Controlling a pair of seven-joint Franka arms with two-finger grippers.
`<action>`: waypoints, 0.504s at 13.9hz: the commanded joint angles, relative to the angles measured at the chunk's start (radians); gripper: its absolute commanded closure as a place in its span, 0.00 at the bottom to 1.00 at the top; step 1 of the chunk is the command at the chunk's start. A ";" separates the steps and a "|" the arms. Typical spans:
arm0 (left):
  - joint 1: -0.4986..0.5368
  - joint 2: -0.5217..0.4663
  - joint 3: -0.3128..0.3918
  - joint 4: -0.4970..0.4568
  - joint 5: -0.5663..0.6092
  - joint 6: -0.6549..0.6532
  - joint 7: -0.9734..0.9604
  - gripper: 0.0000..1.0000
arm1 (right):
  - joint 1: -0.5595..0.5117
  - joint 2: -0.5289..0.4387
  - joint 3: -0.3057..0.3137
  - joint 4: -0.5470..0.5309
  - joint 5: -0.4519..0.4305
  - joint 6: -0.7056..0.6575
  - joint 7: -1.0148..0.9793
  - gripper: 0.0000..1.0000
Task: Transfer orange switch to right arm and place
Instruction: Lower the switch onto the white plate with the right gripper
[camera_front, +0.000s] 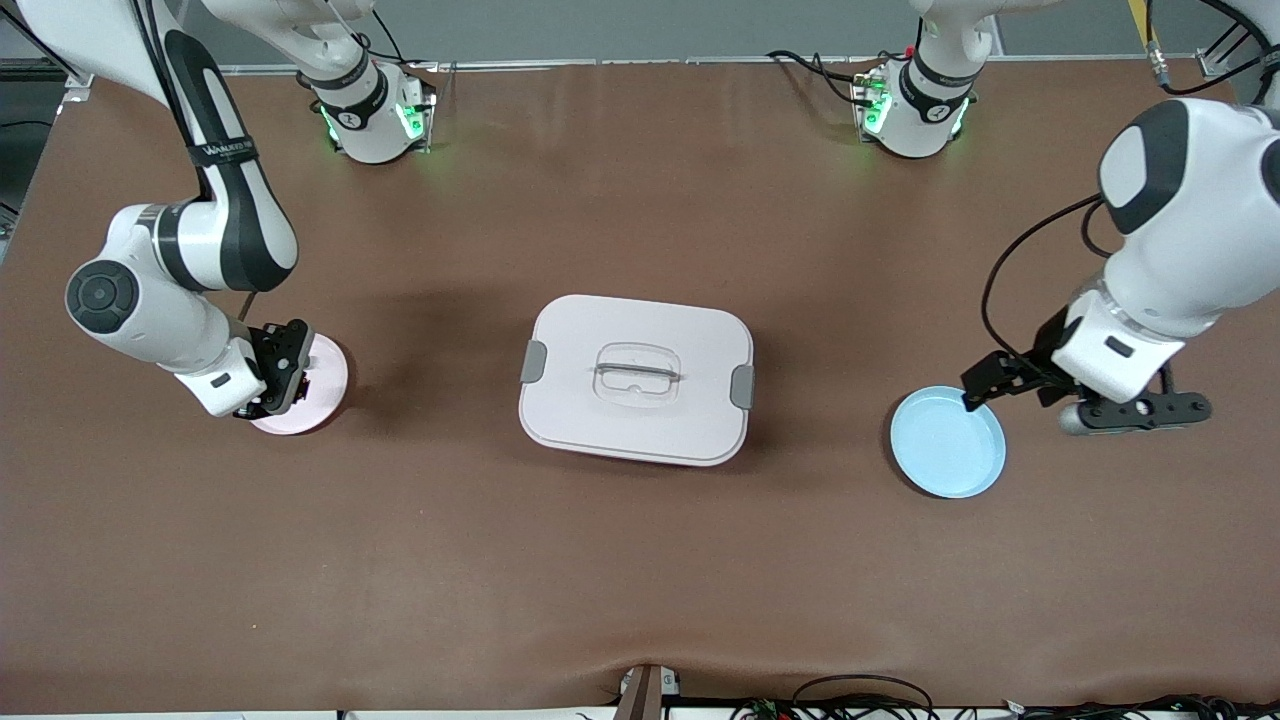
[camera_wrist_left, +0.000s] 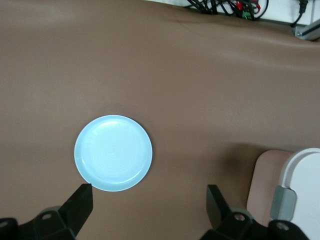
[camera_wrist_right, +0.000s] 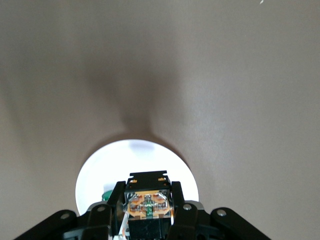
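Right wrist view shows the right gripper clamped on the orange switch, its fingers pressed to the switch's two sides, directly above the pink plate. A small green-topped part sits on that plate just beside the switch. To place well, I judge the gripper should come straight down until the switch rests flat on bare plate, clear of the green part, then part its fingers without dragging.

In the front view the pink plate lies toward the right arm's end of the table, well apart from the lidded box at the middle. The left gripper is drawing back with fingers wide apart over the rim of the blue plate, which holds nothing. Bare table surrounds both plates, so a straight lift out looks unobstructed.
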 joint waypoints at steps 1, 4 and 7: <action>0.029 -0.039 -0.004 -0.003 0.019 -0.014 0.016 0.00 | -0.040 -0.024 0.016 -0.047 -0.034 0.038 -0.018 1.00; 0.066 -0.067 -0.007 -0.003 0.010 -0.036 0.020 0.00 | -0.047 -0.021 0.016 -0.128 -0.034 0.168 -0.018 1.00; 0.089 -0.087 -0.007 -0.004 0.009 -0.057 0.023 0.00 | -0.072 -0.004 0.017 -0.149 -0.034 0.210 -0.018 1.00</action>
